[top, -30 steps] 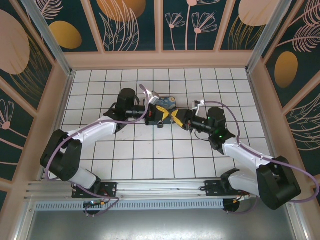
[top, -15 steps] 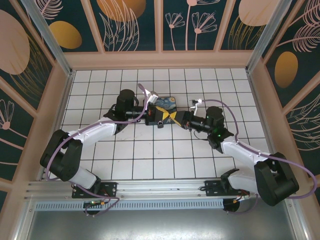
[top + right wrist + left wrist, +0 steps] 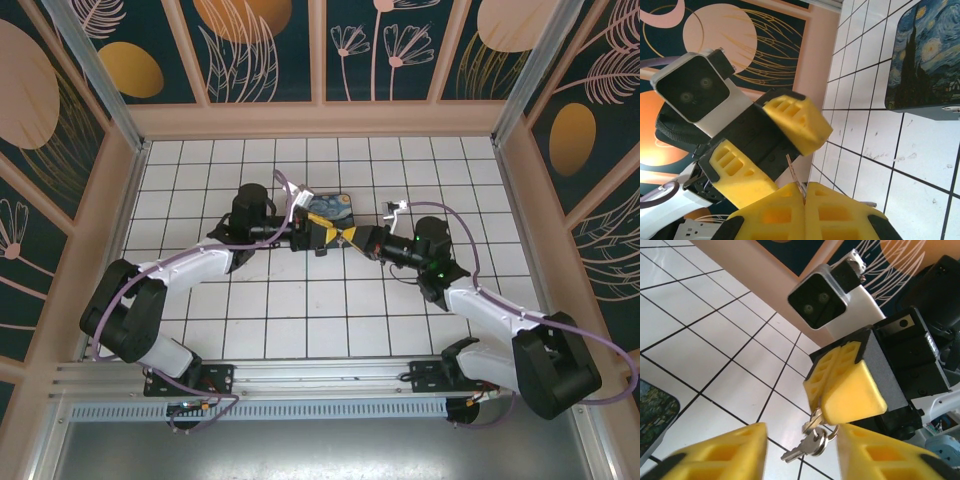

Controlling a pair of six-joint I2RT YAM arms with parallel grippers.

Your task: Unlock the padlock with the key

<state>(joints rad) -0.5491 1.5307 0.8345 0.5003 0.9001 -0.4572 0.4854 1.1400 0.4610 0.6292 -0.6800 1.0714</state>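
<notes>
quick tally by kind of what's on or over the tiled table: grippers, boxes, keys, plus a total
grippers: 2 (left gripper open, right gripper shut on the key)
painted tin box: 1
key, hanging on a ring: 1 clear to see
total: 4

Well above the white tiled table [image 3: 300, 300], the yellow-tipped left gripper [image 3: 322, 230] faces the yellow-tipped right gripper [image 3: 349, 236] just to its right. The blue painted tin box [image 3: 337, 206] lies just behind them. The small silver-grey metal key [image 3: 801, 450] hangs below the right gripper's closed fingertips, between the left gripper's spread fingers.
</notes>
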